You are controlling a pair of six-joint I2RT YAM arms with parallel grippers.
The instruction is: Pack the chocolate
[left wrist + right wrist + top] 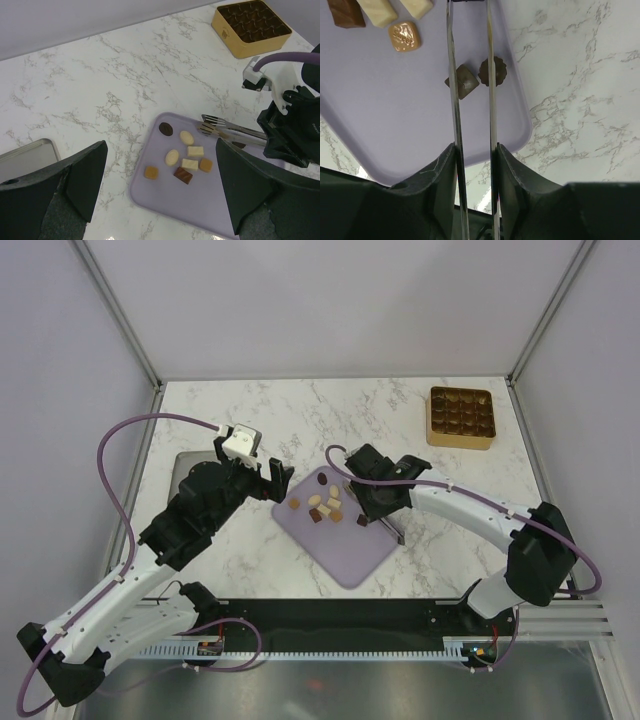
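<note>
right hand (472, 150) grasping tongs (452, 75) | left hand (161, 146) released | chocolate (190, 163) on mat (200, 205) | gold tray (235, 45) apart

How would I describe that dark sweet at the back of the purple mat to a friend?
Start at the lilac mat in the middle of the marble table, then go to its far end. The dark round chocolate lies there alone, beyond the main cluster; two other dark ones sit by the tongs.
</note>
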